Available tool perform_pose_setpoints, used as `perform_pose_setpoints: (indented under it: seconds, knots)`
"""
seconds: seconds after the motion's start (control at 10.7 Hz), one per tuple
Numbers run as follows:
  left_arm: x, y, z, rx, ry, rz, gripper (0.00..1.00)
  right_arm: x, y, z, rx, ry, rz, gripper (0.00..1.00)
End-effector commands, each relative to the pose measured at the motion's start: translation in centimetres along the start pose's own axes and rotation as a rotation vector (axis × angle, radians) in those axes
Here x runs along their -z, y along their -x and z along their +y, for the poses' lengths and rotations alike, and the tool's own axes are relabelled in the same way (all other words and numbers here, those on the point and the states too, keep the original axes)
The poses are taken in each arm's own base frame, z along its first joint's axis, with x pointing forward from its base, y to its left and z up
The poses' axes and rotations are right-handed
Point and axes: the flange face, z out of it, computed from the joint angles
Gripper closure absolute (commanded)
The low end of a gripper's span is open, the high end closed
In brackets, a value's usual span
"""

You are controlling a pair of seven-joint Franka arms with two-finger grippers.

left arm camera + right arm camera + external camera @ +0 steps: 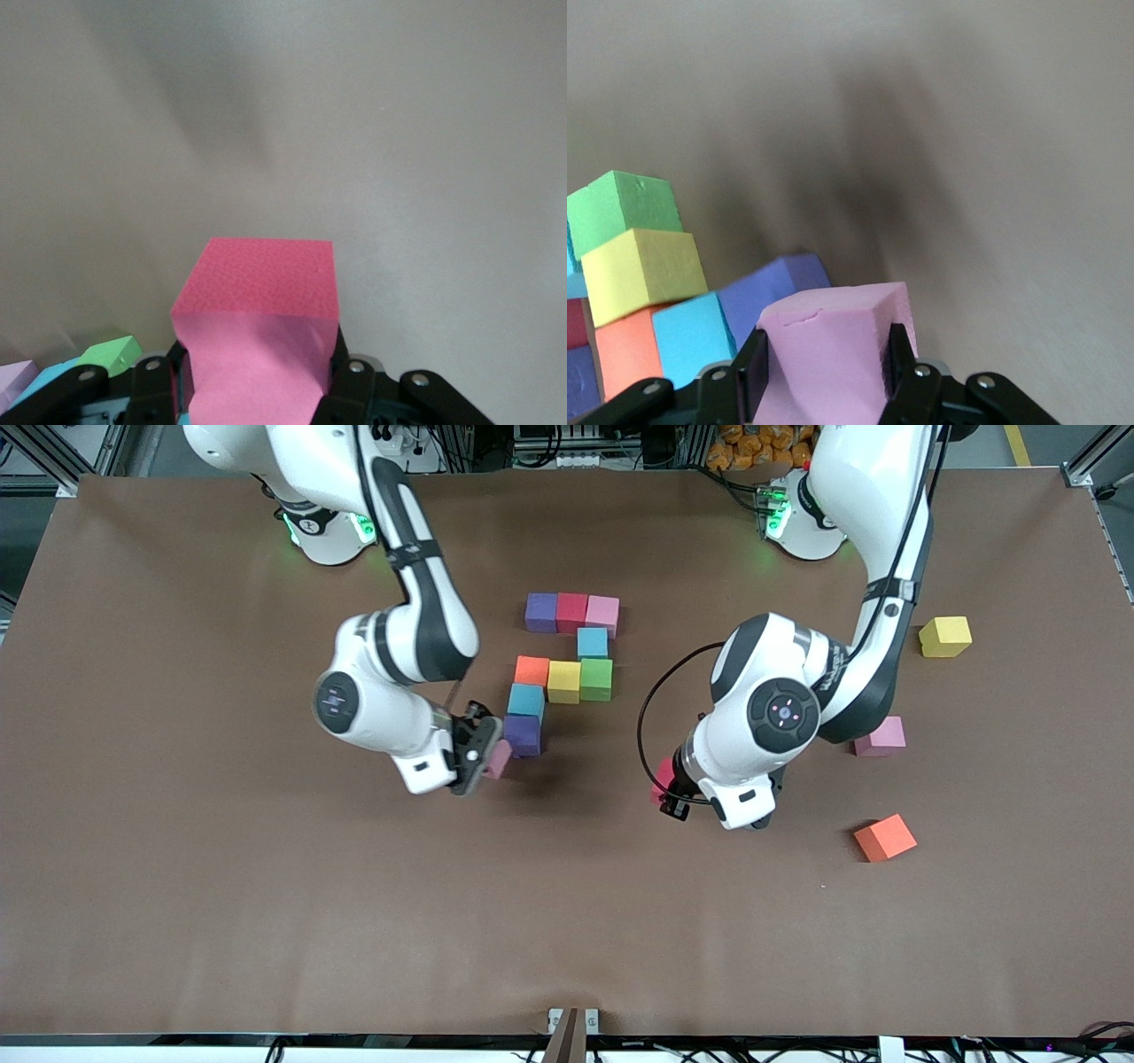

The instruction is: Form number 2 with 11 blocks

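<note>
Orange block (884, 838): nearest the camera, loose on the desk (266, 921) toward the left arm's end.
Loose blocks: three are counted, the orange one, a pink block (882, 737) partly hidden by the left arm, and a yellow block (944, 637) near the desk's edge at that end.
Number 2 (567, 669): lies at the desk's middle, unfinished; nine blocks are counted in it.
Top row: purple (541, 612), red (571, 611), pink (602, 615).
Below that: one blue (592, 642) under the pink.
Middle row: orange (532, 670), yellow (563, 681), green (596, 678).
Stem: blue (526, 701), then purple (523, 735), the part nearest the camera.
Right arm: reached in from its base, elbow bent, wrist turned toward the stem's purple block.
Right gripper (485, 755): clenched on a light pink block (833, 354), held just beside the purple block.
Left arm: folded down from its base, wrist high over bare desk between the number and the loose blocks.
Left gripper (666, 784): clamped on a red-pink block (257, 328), mostly hidden under the wrist in the front view.
</note>
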Motion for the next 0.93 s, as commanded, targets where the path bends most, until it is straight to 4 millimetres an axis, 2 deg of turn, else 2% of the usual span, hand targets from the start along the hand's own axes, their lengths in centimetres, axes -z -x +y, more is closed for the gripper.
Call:
perform_pose_setpoints:
  seconds: [0.0,0.19,0.28,0.47,0.65,0.84]
  knots:
    - [1.1,-0.5,-0.5,-0.058,0.003,0.031,0.47,-1.2,-3.4,-1.3,0.012,-0.039,0.022,1.00]
    - [2.1,-1.9,-0.3,-0.044,0.019,0.030,0.47,-2.2,-5.3,-2.7,0.052,-0.053,0.019,1.00]
    - [2.8,-1.9,-0.3,-0.058,0.029,0.029,0.47,-2.6,-6.5,-3.2,0.074,-0.048,0.023,1.00]
    - [3.0,-2.0,-0.4,-0.060,0.031,0.031,0.47,-5.6,-7.5,-5.6,0.071,-0.081,0.012,1.00]
    - [4.2,-4.0,-0.3,-0.023,0.053,0.008,0.47,-7.3,-7.9,-6.4,0.074,-0.072,0.017,1.00]
    - [4.2,-3.7,-0.2,-0.026,0.055,0.005,0.47,-7.9,-7.6,-6.0,0.082,-0.077,0.008,1.00]
